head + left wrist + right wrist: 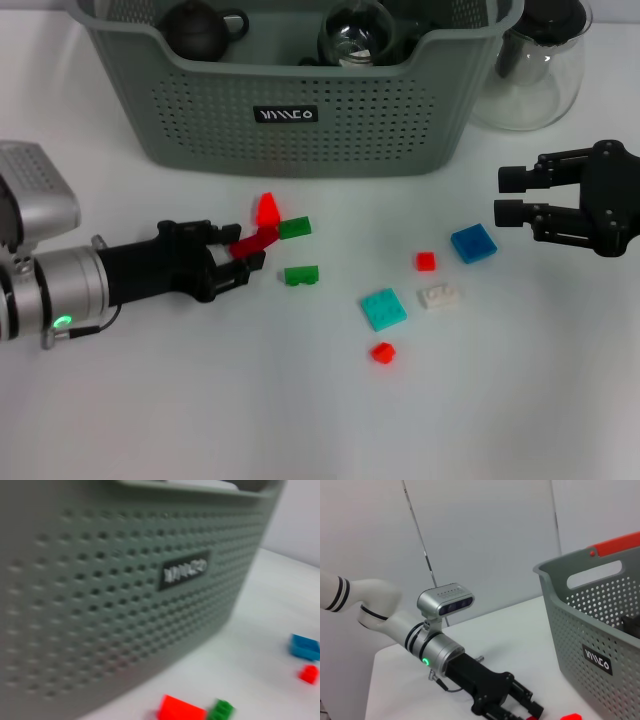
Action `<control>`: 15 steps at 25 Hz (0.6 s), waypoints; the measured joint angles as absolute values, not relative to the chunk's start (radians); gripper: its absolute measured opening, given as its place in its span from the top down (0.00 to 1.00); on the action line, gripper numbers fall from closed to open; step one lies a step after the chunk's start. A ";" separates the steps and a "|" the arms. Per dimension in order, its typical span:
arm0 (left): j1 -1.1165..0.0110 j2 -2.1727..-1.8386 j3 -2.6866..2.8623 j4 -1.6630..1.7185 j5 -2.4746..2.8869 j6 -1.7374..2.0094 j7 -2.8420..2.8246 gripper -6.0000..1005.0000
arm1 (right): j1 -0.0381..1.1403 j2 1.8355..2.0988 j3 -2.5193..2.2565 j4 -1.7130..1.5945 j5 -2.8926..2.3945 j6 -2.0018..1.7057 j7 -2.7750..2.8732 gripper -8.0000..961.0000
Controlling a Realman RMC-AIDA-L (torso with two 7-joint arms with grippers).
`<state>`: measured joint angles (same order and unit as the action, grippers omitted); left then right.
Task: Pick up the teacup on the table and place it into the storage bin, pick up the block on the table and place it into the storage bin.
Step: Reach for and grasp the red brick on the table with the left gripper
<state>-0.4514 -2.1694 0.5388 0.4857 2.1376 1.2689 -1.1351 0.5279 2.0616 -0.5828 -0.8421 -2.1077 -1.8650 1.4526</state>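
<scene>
With left gripper [243,262] part open around the dark red block [254,243] before the storage bin [180,120], lift clear of its rim; right gripper [512,196] parked, jaws parted.

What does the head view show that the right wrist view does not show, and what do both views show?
Only the head view shows the right end effector, held open above the table near the blue block, and the scattered green, teal, white and small red blocks, the glass pitcher, and the dark teapot inside the storage bin.

Only the right wrist view shows the left arm's white upper links and the bin's cut-out handle.

Both show the storage bin with its black label, the left end effector low over the table, and a red block near it.
</scene>
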 joint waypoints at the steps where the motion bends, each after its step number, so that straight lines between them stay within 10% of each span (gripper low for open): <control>1: -0.445 -2.170 0.537 0.492 2.144 1.287 -1.134 0.50 | 0.528 2.062 -0.583 -0.842 -2.108 -1.866 1.453 0.57; 15: -0.397 -2.178 0.475 0.442 2.067 1.333 -0.868 0.51 | 0.528 2.062 -0.581 -0.842 -2.106 -1.866 1.453 0.57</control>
<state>-0.3968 -2.1779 0.4747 0.4421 2.0674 1.3334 -0.8677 0.5277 2.0616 -0.5812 -0.8422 -2.1061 -1.8662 1.4527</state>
